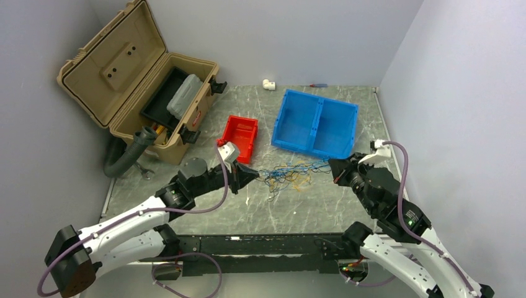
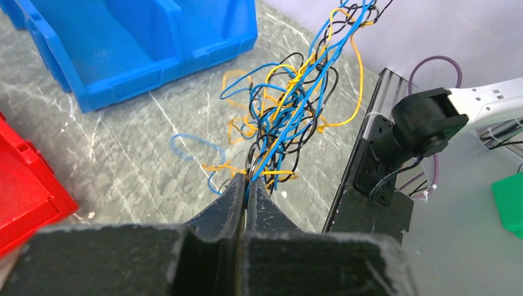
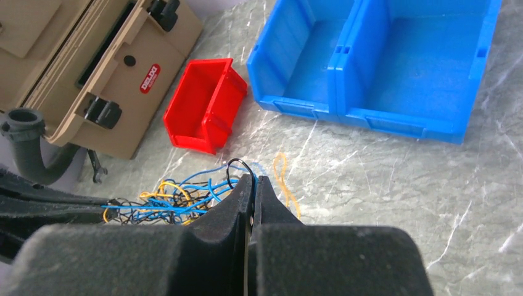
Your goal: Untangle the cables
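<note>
Well above the tabletop [image 1: 347, 208], just in front of the blue bin [image 1: 316, 124], the cables [image 1: 288, 174] are being stretched as one knotted bundle of blue, yellow-orange and black strands. The bundle is being gripped at both ends. The left fingers [image 2: 236, 196] are being pressed fully together on strands in front of the blue bin's left-arm corner. The right fingers [image 3: 242, 198] are being closed tight on blue and black strands near its other front corner.

The step in hand is judged to be the pulling apart of the knot. It is being served best by a slow, level draw along the blue bin's front, so that loops are being loosened rather than cinched. Should the knot be tightening, one end is better released and a single strand regripped.

The open toolbox [image 1: 124, 74] is standing well apart from the blue bin on the left arm's side. The red bin [image 1: 240, 133] is sitting between them, near the left fingers. The blue bin's front wall is being judged the likeliest snag.
</note>
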`<state>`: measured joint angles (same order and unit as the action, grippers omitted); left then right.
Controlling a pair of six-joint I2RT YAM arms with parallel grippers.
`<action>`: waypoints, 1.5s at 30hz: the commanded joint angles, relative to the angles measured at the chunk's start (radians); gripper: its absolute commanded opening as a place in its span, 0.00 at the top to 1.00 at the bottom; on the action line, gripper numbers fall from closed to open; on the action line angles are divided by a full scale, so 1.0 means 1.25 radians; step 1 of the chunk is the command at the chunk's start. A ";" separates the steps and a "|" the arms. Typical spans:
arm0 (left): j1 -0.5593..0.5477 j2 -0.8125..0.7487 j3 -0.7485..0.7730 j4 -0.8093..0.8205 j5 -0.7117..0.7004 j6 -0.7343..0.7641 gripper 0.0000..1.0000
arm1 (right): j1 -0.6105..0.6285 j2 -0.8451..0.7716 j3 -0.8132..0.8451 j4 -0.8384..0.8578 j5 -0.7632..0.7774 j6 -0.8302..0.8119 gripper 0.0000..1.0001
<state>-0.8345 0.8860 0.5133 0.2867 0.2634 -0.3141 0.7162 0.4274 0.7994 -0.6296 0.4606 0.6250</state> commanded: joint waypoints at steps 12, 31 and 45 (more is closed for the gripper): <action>0.035 0.087 0.049 -0.068 0.149 -0.002 1.00 | -0.024 0.185 -0.016 0.172 -0.324 -0.162 0.66; 0.025 0.151 0.105 0.047 0.377 -0.084 1.00 | -0.025 0.148 -0.094 0.101 -0.215 -0.122 0.14; 0.212 0.337 0.022 0.191 0.431 -0.355 1.00 | -0.026 0.204 -0.117 0.140 -0.323 -0.122 0.14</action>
<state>-0.5724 1.2724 0.5167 0.5419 0.7815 -0.7238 0.6861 0.6468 0.6727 -0.5056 0.1501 0.4641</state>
